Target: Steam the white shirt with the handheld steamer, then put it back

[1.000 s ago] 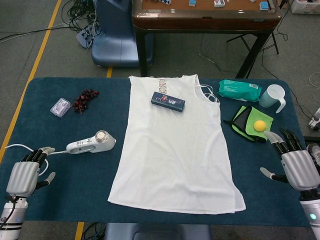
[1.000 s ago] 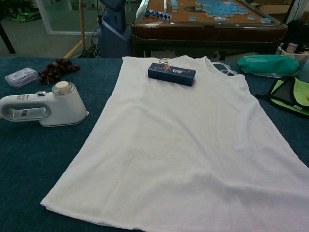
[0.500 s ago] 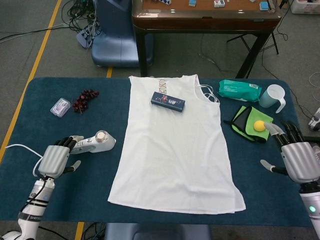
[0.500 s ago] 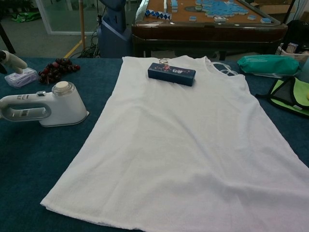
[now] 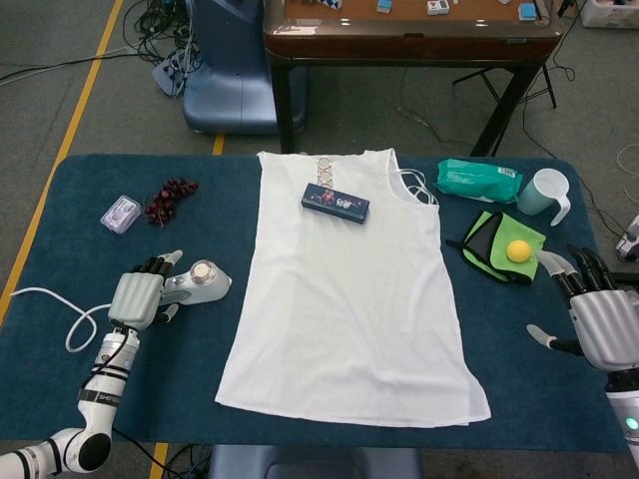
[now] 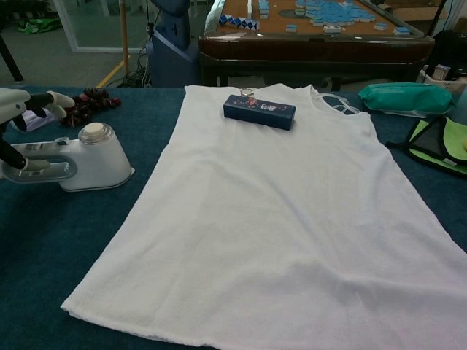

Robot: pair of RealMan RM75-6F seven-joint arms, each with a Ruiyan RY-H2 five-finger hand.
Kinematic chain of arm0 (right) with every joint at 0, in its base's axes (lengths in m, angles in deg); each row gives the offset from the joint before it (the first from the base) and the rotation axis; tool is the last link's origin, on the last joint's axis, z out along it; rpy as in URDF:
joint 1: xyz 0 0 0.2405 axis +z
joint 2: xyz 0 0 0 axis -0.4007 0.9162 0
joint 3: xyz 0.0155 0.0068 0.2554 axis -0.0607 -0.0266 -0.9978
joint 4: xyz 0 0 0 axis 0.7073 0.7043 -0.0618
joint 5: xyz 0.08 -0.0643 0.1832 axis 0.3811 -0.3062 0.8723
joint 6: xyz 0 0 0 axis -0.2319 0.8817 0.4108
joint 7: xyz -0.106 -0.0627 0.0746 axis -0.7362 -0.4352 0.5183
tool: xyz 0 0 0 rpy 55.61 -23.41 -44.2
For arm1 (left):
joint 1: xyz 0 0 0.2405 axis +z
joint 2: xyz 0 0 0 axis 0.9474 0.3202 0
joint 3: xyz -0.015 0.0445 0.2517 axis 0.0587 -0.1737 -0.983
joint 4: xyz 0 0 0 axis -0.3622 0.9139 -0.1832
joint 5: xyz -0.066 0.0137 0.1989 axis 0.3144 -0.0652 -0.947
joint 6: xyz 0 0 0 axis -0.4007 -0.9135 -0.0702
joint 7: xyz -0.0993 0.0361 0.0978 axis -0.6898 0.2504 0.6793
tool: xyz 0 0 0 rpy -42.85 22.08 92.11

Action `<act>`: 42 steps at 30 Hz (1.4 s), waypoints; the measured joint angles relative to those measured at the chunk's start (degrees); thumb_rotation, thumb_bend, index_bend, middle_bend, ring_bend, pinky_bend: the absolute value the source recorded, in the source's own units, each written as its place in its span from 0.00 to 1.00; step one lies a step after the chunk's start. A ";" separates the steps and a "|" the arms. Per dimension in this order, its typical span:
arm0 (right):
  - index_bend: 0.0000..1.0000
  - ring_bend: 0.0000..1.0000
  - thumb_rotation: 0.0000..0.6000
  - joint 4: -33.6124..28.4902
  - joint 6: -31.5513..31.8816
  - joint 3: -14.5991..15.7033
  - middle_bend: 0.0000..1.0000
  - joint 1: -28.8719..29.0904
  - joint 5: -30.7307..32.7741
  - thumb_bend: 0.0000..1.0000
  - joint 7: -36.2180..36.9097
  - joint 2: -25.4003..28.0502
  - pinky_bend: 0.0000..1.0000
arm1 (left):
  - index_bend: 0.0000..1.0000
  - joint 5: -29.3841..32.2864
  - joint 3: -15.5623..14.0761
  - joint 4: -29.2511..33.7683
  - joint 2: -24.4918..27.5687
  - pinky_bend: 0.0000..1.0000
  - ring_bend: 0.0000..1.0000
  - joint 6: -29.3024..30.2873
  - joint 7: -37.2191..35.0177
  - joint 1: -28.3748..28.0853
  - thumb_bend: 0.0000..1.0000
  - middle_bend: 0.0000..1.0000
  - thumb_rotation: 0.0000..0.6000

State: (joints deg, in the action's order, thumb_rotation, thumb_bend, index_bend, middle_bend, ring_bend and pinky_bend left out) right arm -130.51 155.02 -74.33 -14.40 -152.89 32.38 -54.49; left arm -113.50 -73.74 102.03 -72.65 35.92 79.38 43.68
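Observation:
The white shirt (image 5: 344, 289) (image 6: 284, 219) lies flat in the middle of the blue table, neck toward the far side. A dark blue box (image 5: 335, 203) (image 6: 260, 111) rests on its neckline. The white handheld steamer (image 5: 196, 282) (image 6: 76, 162) stands on its flat base left of the shirt, its cord (image 5: 45, 299) trailing left. My left hand (image 5: 137, 295) (image 6: 18, 109) hovers over the steamer's handle with fingers apart, holding nothing. My right hand (image 5: 604, 321) is open near the table's right edge, far from the shirt.
Dark grapes (image 5: 169, 199) and a small clear packet (image 5: 120, 214) lie at the back left. A green wipes pack (image 5: 478, 180), a pale jug (image 5: 545, 192) and a green cloth with a yellow ball (image 5: 517, 250) sit at the back right.
My left hand has travelled from the table's left edge rightward and forward to just over the steamer's handle. My right hand has stayed almost where it was.

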 measured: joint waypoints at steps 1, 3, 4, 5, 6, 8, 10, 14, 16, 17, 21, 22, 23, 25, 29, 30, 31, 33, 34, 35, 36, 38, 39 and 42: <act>0.08 0.01 1.00 0.06 0.01 0.06 0.17 -0.04 -0.06 0.14 0.19 0.04 0.00 | 0.08 0.60 0.02 -0.57 -0.28 0.26 0.16 -0.11 0.50 -0.22 0.20 0.14 1.00; 0.08 0.01 1.00 0.22 0.04 0.20 0.17 -0.13 -0.21 0.14 0.47 0.11 0.00 | 0.08 1.84 0.08 -1.81 -0.90 0.26 0.16 -0.19 1.40 -0.63 0.21 0.14 1.00; 0.08 0.01 1.00 0.25 0.05 0.24 0.17 -0.14 -0.25 0.14 0.55 0.12 0.00 | 0.08 2.27 0.12 -2.29 -1.15 0.26 0.16 -0.18 1.51 -0.76 0.21 0.14 1.00; 0.08 0.01 1.00 0.27 0.03 0.28 0.17 -0.15 -0.32 0.14 0.65 0.12 0.00 | 0.08 2.71 0.17 -2.75 -1.37 0.26 0.16 -0.21 1.54 -0.89 0.21 0.14 1.00; 0.08 0.01 1.00 0.29 0.02 0.31 0.17 -0.15 -0.36 0.14 0.71 0.12 0.00 | 0.08 3.34 0.28 -3.34 -1.62 0.26 0.16 -0.30 1.49 -1.04 0.21 0.14 1.00; 0.08 0.01 1.00 0.33 0.01 0.35 0.17 -0.15 -0.43 0.14 0.81 0.10 0.00 | 0.08 4.35 0.48 -4.26 -2.04 0.26 0.16 -0.53 1.44 -1.33 0.20 0.14 1.00; 0.08 0.01 1.00 0.36 -0.01 0.40 0.17 -0.15 -0.48 0.14 0.92 0.07 0.00 | 0.09 5.22 0.72 -5.45 -2.61 0.26 0.16 -0.74 1.42 -1.73 0.20 0.14 1.00; 0.08 0.01 1.00 0.47 0.03 0.47 0.17 -0.21 -0.49 0.14 1.12 0.02 0.00 | 0.15 6.24 1.14 -8.11 -4.00 0.26 0.17 -0.94 1.29 -2.58 0.21 0.15 1.00; 0.08 0.01 1.00 0.54 0.12 0.49 0.17 -0.29 -0.47 0.14 1.24 0.04 0.00 | 0.20 6.68 1.33 -9.83 -4.78 0.26 0.17 -1.08 1.21 -3.07 0.21 0.17 1.00; 0.08 0.01 1.00 0.58 0.17 0.51 0.17 -0.34 -0.45 0.14 1.36 0.06 0.00 | 0.23 6.89 1.41 -10.60 -5.11 0.26 0.18 -1.17 1.16 -3.29 0.20 0.18 1.00; 0.08 0.01 1.00 0.83 0.24 0.58 0.17 -0.48 -0.33 0.14 1.70 0.10 0.00 | 0.31 7.86 1.87 -14.46 -6.61 0.26 0.19 -1.93 0.51 -4.30 0.20 0.23 1.00; 0.08 0.01 1.00 0.90 0.21 0.60 0.17 -0.49 -0.32 0.14 1.77 0.09 0.00 | 0.32 8.00 1.96 -15.32 -6.93 0.26 0.20 -2.12 0.32 -4.52 0.21 0.24 1.00; 0.08 0.01 1.00 0.95 0.16 0.62 0.17 -0.48 -0.30 0.14 1.81 0.06 0.00 | 0.34 8.12 2.06 -16.17 -7.27 0.26 0.21 -2.29 0.08 -4.75 0.21 0.26 1.00; 0.08 0.01 1.00 1.00 0.11 0.63 0.17 -0.46 -0.30 0.14 1.91 0.00 0.00 | 0.37 8.28 2.25 -18.02 -8.03 0.26 0.22 -2.64 -0.61 -5.26 0.21 0.28 1.00; 0.08 0.01 1.00 1.12 -0.13 0.63 0.17 -0.35 -0.21 0.14 2.08 -0.11 0.00 | 0.43 8.34 2.27 -20.63 -9.13 0.26 0.24 -3.34 -1.44 -6.05 0.21 0.32 1.00; 0.08 0.01 1.00 1.14 -0.19 0.63 0.17 -0.32 -0.17 0.14 2.10 -0.12 0.00 | 0.44 8.33 2.24 -21.27 -9.44 0.26 0.25 -3.56 -1.68 -6.25 0.21 0.33 1.00; 0.08 0.01 1.00 1.16 -0.22 0.62 0.17 -0.29 -0.15 0.14 2.10 -0.15 0.00 | 0.45 8.34 2.21 -21.72 -9.67 0.26 0.26 -3.76 -1.84 -6.39 0.21 0.34 1.00; 0.08 0.01 1.00 1.21 -0.26 0.58 0.17 -0.27 -0.06 0.14 2.06 -0.18 0.00 | 0.47 8.31 2.11 -22.50 -10.16 0.26 0.28 -4.13 -2.18 -6.71 0.21 0.37 1.00; 0.08 0.01 1.00 1.22 -0.28 0.58 0.17 -0.27 -0.01 0.14 2.06 -0.19 0.00 | 0.49 8.24 2.04 -22.77 -10.33 0.26 0.30 -4.20 -2.30 -6.80 0.21 0.38 1.00; 0.08 0.01 1.00 1.22 -0.33 0.58 0.17 -0.26 0.07 0.14 2.08 -0.20 0.00 | 0.51 8.17 1.97 -23.03 -10.49 0.27 0.32 -4.27 -2.43 -6.89 0.21 0.41 1.00; 0.08 0.01 1.00 1.22 -0.39 0.59 0.17 -0.27 0.14 0.14 2.10 -0.19 0.00 | 0.52 8.07 1.89 -23.36 -10.70 0.28 0.33 -4.32 -2.59 -6.97 0.21 0.43 1.00; 0.08 0.01 1.00 1.26 -0.42 0.64 0.17 -0.32 0.22 0.14 2.11 -0.17 0.00 | 0.55 7.85 1.77 -23.85 -11.05 0.31 0.38 -4.23 -2.84 -7.05 0.21 0.48 1.00; 0.08 0.01 1.00 1.28 -0.42 0.66 0.17 -0.36 0.27 0.14 2.15 -0.17 0.00 | 0.57 7.60 1.64 -24.16 -11.26 0.34 0.40 -4.07 -2.99 -7.07 0.21 0.51 1.00; 0.08 0.01 1.00 1.38 -0.41 0.74 0.17 -0.48 0.38 0.14 2.36 -0.18 0.00 | 0.61 7.11 1.25 -24.73 -11.64 0.38 0.45 -3.82 -3.33 -7.04 0.21 0.55 1.00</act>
State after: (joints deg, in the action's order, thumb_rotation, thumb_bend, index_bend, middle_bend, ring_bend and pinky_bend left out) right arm -129.13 154.62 -73.59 -14.87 -152.52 34.74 -54.67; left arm -106.38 -72.49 77.29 -84.29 32.10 76.05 36.63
